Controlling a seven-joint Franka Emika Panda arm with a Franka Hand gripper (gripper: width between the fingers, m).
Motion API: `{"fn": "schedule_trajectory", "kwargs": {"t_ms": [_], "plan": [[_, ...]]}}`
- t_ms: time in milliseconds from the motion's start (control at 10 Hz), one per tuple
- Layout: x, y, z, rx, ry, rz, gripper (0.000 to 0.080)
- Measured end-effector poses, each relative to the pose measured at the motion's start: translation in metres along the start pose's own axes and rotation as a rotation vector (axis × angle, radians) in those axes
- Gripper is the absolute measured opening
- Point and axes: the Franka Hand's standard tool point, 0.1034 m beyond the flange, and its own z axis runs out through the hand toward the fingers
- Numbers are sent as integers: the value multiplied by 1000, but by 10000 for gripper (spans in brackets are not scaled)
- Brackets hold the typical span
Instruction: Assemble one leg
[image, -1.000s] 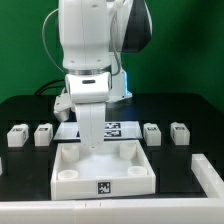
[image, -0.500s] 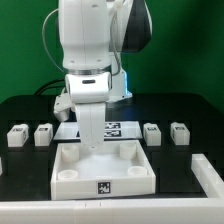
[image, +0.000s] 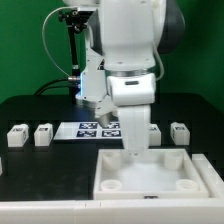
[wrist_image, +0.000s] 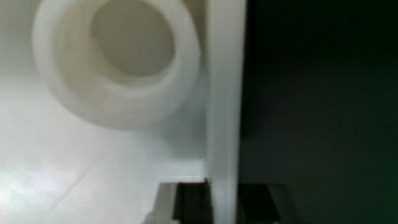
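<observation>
White tray (image: 160, 172) now lower right of frame, shifted from centre; gripper (image: 136, 150) fingers clamp its rear wall. Loose legs (image: 43, 133) untouched, none socketed; repositioning only.

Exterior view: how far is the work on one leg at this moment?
Done: nothing yet; the tabletop socket in the wrist view is empty. In hand: the pincer seems to clamp the tabletop's wall, not a leg. Left: four legs lie loose on the table, two at the exterior view's left, two at its right; one must be picked and fitted into a socket.
</observation>
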Motion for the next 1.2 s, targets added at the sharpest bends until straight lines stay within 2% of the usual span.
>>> {"fn": "schedule_trajectory", "kwargs": {"t_ms": [200, 400, 500, 600, 700, 800, 900, 1000, 1100, 1200], "plan": [[-2, 5, 0, -11, 2, -42, 57], [-8, 5, 0, -36, 17, -102, 58], [-9, 5, 0, -34, 20, -84, 60], [-9, 5, 0, -33, 20, -83, 137], [-10, 4, 0, -33, 20, -82, 275], [-10, 4, 1, -33, 20, -81, 275], [-10, 4, 1, -32, 20, -80, 474], [-10, 4, 1, -32, 20, -80, 589], [-10, 4, 1, -32, 20, -80, 589], [-10, 4, 1, -32, 20, -79, 637]]}}
